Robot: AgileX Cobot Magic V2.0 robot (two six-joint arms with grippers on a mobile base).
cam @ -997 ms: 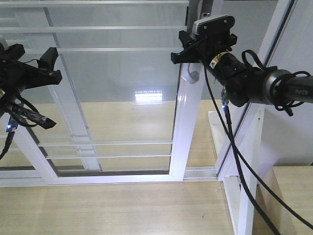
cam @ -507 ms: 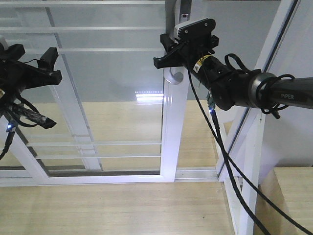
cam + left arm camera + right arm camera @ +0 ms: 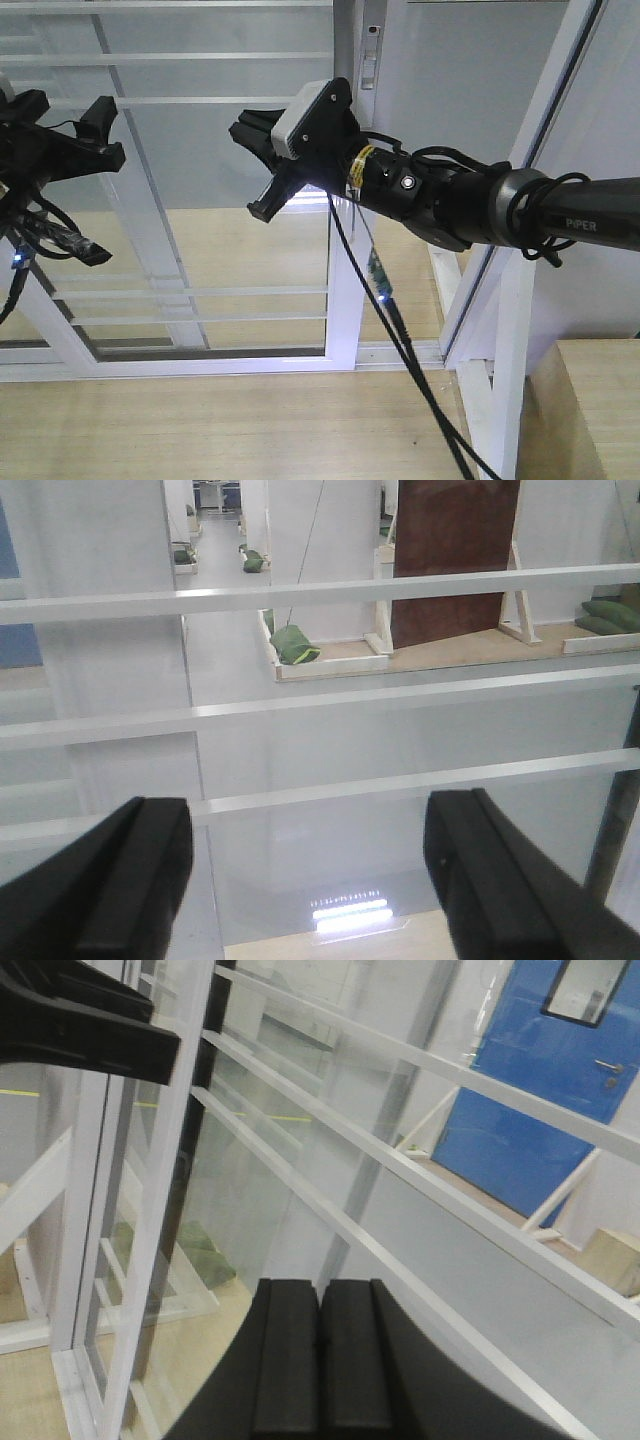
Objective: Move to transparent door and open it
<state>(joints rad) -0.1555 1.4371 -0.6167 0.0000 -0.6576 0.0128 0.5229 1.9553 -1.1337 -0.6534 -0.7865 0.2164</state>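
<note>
Upper left of the front view, the left tool (image 3: pixel 65 115) hangs facing the glass, its jaws wide apart and empty. At centre stands the transparent door (image 3: pixel 343 300), a white-framed glass panel with thin horizontal bars. The right tool (image 3: pixel 262 170) hovers before the glass just left of the door's right stile, jaws pressed together on nothing. The pull handle is hidden. Floor shows in a gap between that stile and the slanted white frame (image 3: pixel 545 100) at right. The door looks partly slid open, with perhaps more sliding left.
</note>
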